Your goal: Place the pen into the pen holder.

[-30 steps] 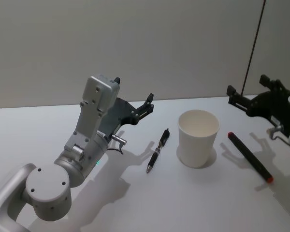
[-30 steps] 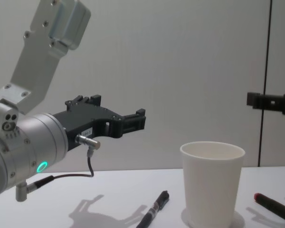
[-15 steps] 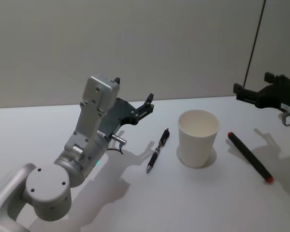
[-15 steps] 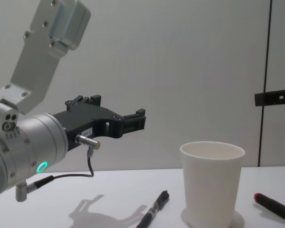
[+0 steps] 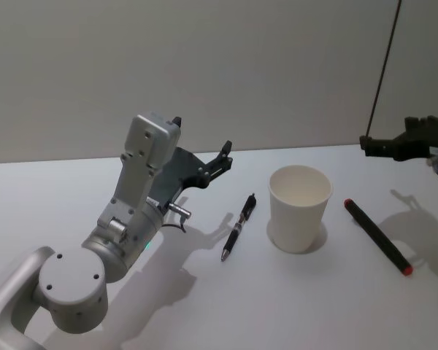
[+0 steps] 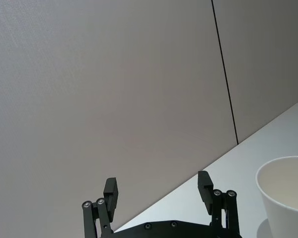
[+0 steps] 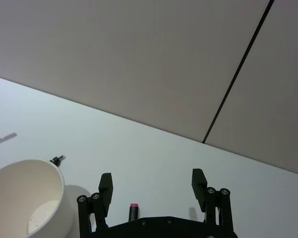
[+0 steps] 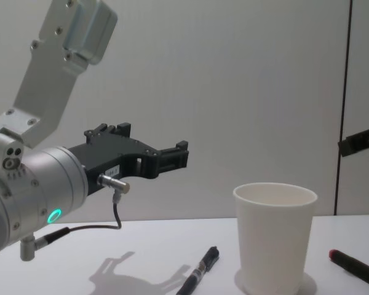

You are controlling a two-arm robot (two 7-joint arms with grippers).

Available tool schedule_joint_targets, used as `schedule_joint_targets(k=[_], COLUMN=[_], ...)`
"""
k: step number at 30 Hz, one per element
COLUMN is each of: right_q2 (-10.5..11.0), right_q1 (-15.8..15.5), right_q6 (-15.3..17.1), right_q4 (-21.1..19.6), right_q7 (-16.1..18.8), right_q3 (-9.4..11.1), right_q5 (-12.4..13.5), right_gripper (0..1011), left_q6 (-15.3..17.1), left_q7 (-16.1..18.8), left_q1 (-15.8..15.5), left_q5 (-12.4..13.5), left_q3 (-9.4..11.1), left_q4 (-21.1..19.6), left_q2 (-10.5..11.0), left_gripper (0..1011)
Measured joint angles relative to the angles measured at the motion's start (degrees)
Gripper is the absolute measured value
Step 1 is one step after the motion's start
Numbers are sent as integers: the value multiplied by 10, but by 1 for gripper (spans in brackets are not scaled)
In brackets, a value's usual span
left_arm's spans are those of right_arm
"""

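A black click pen lies on the white table, just left of the pen holder, a white paper cup standing upright with nothing showing inside it. A thicker black marker with red ends lies right of the cup. My left gripper hovers open above the table, behind and left of the pen. My right gripper hangs open, high at the far right, above and behind the marker. The right wrist view looks past the open right gripper at the cup and a red marker end.
The white table has free room in front of the pen and the cup. A plain grey wall with a dark vertical seam rises behind the table. My bulky left arm fills the near left.
My right gripper has drawn off to the right, away from the marker. The left arm, the pen, the cup and the marker have not moved.
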Motion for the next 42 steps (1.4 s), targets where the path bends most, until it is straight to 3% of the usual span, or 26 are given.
schedule_joint_targets(k=[10, 19, 27, 42], right_q2=[-6, -16, -21, -27], right_q1=[31, 32, 22, -7], right_q6=[39, 42, 21, -50], right_q4=[36, 61, 79, 105], right_q7=[20, 24, 14, -10], right_q3=[-18, -33, -40, -51], right_q5=[-32, -43, -44, -43], right_gripper=[1001, 1001, 1002, 1001], left_q6=[0, 0, 0, 0], left_q7=[0, 0, 0, 0], left_q1=[0, 0, 0, 0], left_q5=[0, 0, 0, 0], left_q3=[0, 0, 0, 0], left_q4=[0, 0, 0, 0], left_q2=[0, 0, 0, 0], left_gripper=[1001, 1001, 1001, 1001])
